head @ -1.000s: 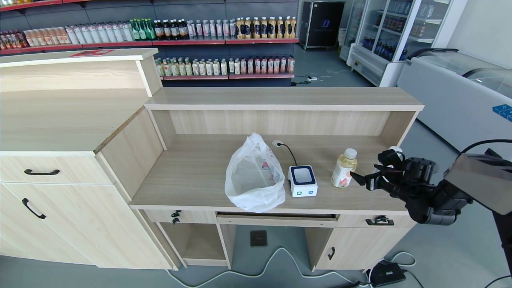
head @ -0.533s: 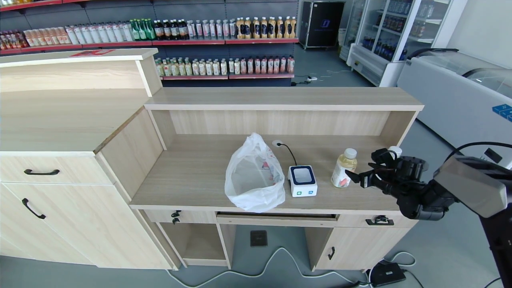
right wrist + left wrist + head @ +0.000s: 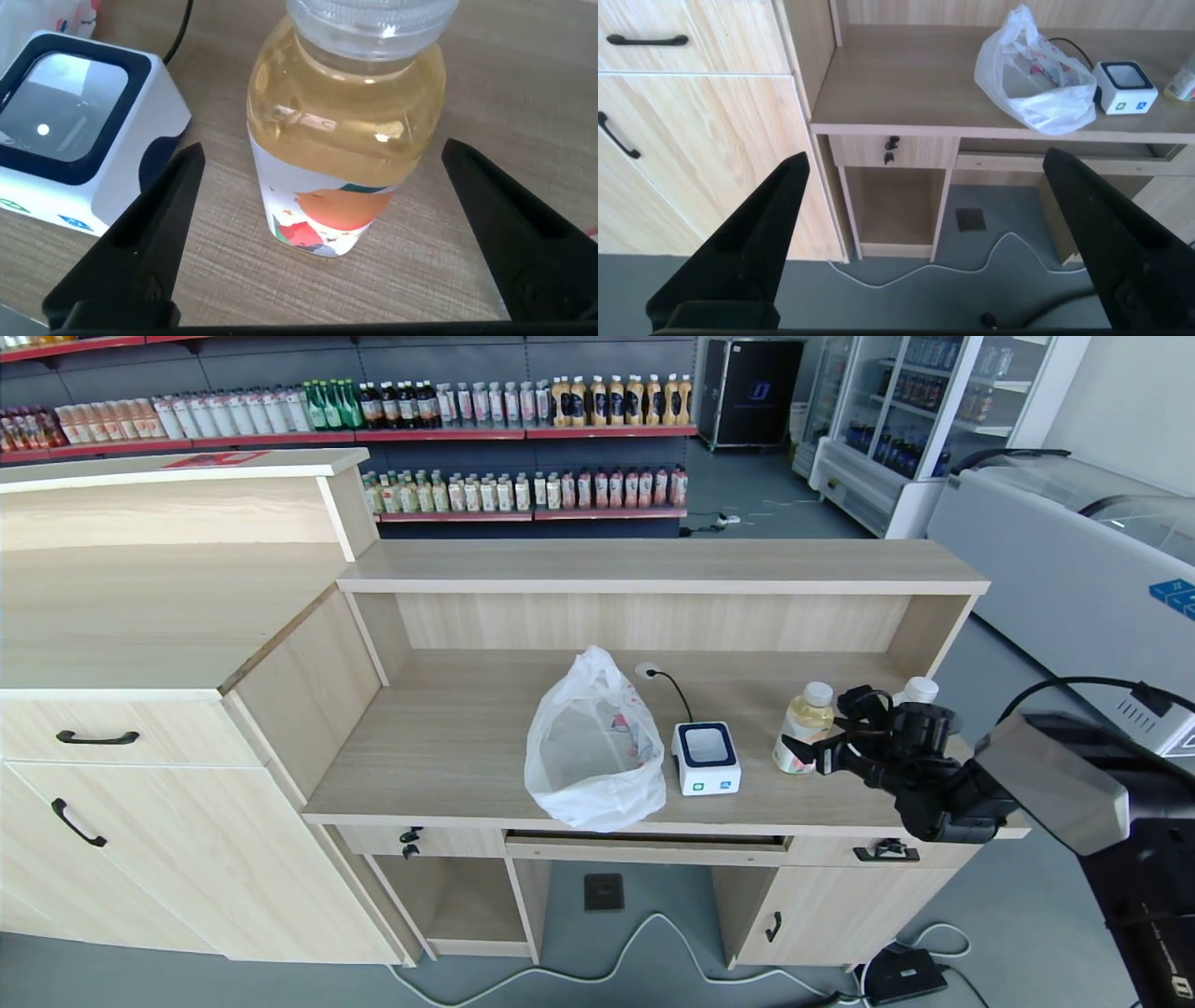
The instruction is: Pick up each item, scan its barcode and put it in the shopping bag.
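The clear plastic bottle of pale yellow drink point(image 3: 807, 714), with a white cap and a white-and-orange label, stands upright on the light wood-grain surface point(image 3: 448, 737). It is toward the right end, near the right side of the small white barcode scanner with a dark blue window point(image 3: 707, 756). The right pincer point(image 3: 322, 154) is released. Its two black fingers point(image 3: 140, 252) are spread wide to either side of the bottle's lower half, and the right wrist view shows a gap on each side, so nothing is grasped. In the head view this pincer sits at the bottle's right, level with the label.

The white translucent plastic shopping bag point(image 3: 593, 747) stands slumped with its mouth upward just left of the scanner. Whether the two touch I cannot tell. A thin black cable point(image 3: 667, 686) runs from behind the scanner toward the back of the surface. Behind the right arm's wrist a second bottle's white cap point(image 3: 920, 689) shows, its body hidden.

The left pincer point(image 3: 926, 163) is released too — fingers wide apart, holding nothing — out in front of the cabinet, well apart from the bag and scanner.
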You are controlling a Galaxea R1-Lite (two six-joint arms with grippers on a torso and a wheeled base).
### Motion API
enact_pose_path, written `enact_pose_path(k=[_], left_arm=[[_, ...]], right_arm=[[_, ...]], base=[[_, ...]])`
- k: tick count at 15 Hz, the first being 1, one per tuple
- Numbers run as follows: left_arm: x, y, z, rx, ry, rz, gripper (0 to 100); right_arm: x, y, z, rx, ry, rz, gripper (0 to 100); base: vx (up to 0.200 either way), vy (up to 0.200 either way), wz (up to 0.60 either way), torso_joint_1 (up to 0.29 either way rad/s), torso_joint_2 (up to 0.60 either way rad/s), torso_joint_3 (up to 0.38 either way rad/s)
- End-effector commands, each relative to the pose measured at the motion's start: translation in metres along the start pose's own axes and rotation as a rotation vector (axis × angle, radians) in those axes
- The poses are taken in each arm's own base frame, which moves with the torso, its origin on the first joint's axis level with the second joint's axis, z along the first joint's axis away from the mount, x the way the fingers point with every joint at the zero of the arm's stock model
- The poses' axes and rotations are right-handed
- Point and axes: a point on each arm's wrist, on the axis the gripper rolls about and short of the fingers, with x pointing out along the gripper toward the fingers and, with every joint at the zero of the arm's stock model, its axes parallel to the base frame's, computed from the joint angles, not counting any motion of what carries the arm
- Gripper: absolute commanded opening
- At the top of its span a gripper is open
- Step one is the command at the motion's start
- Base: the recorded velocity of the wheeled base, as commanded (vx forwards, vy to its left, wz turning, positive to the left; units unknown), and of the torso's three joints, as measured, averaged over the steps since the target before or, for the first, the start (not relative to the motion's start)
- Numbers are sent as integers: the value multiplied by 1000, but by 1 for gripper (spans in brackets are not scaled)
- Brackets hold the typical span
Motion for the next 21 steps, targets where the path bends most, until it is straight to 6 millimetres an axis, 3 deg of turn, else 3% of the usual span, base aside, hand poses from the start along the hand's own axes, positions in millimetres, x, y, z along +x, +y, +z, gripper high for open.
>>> enact_pose_path(k=[1, 7, 17, 18, 21], left_arm=[[0, 0, 0, 0, 0, 1, 100], [0, 0, 0, 0, 1, 1, 100], [0, 0, 0, 0, 1, 0, 100], [0, 0, 0, 0, 0, 0, 100], [0, 0, 0, 0, 1, 1, 100]], right_arm=[[10, 1, -3, -1, -1, 7, 100], [32, 17, -11, -7, -4, 46, 100], [50, 11, -2, -4, 3, 53, 100], [52, 10, -2, -4, 3, 54, 0], [54, 10, -7, 6, 30, 60, 0]], base=[[0, 0, 0, 0, 0, 0], [0, 0, 0, 0, 0, 0], [0, 0, 0, 0, 0, 0], [0, 0, 0, 0, 0, 0], [0, 0, 0, 0, 0, 0]])
